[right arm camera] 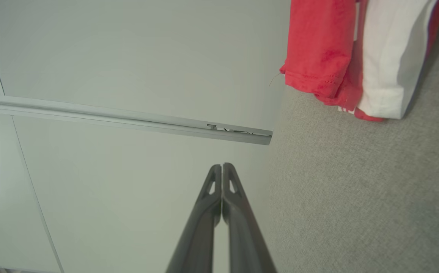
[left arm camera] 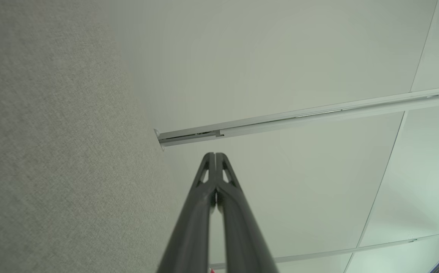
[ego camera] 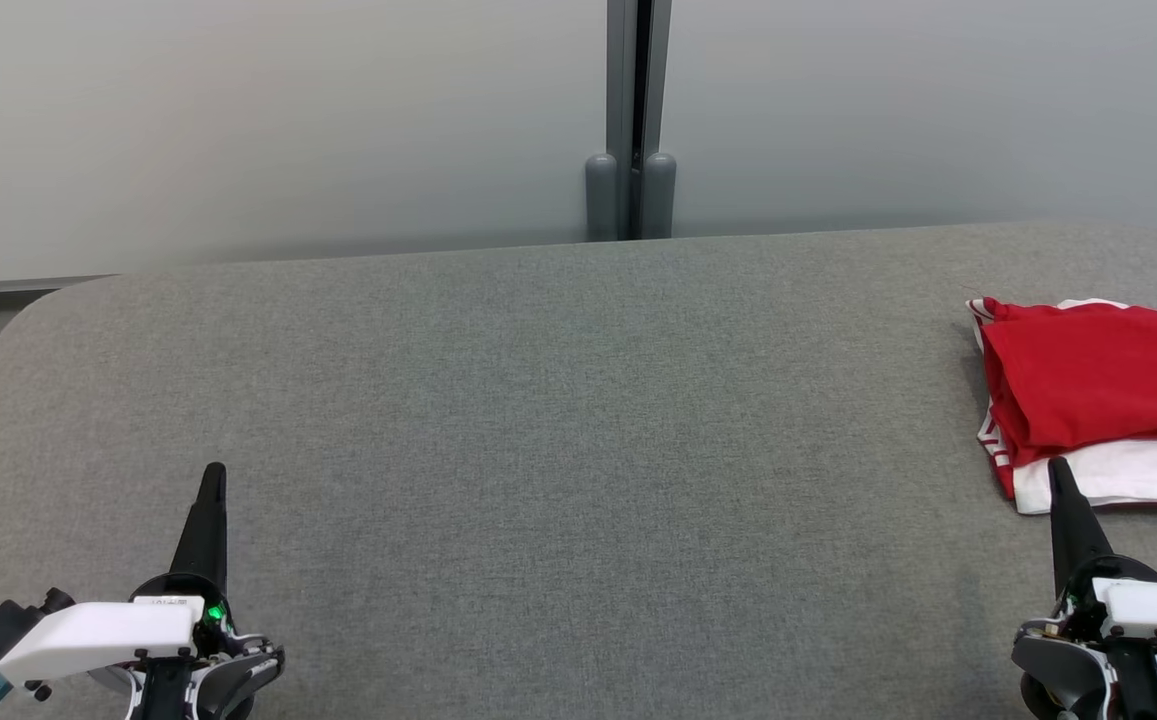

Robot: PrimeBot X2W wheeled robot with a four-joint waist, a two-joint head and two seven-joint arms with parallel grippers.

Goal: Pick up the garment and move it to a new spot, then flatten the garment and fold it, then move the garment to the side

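Grey fabric covers the table before me, its far corners rounded. Behind it stands a pale wall, split near the middle by a grey post. At the lower left my left gripper hangs over the near part of the table. Its two dark fingers are pressed together into one spike with nothing between them, and a small green light glows at its base. Through my left wrist camera I see those fingers meeting at the tips. The grey fabric lies on that view's left, and pale panels crossed by a metal rail lie beyond. Toward the right of the table lies the garment, red with white parts, folded into a loose stack. It sits near the table's right edge and runs out of the head view on that side. My right gripper sits at the lower right, fingers closed tight on nothing. In the head view its tip shows against the garment's near white edge, though from there I cannot tell whether it touches the cloth. My right wrist camera shows the closed fingers pointing toward the pale panels. The garment lies at that view's upper right, apart from the tips, with grey fabric between.
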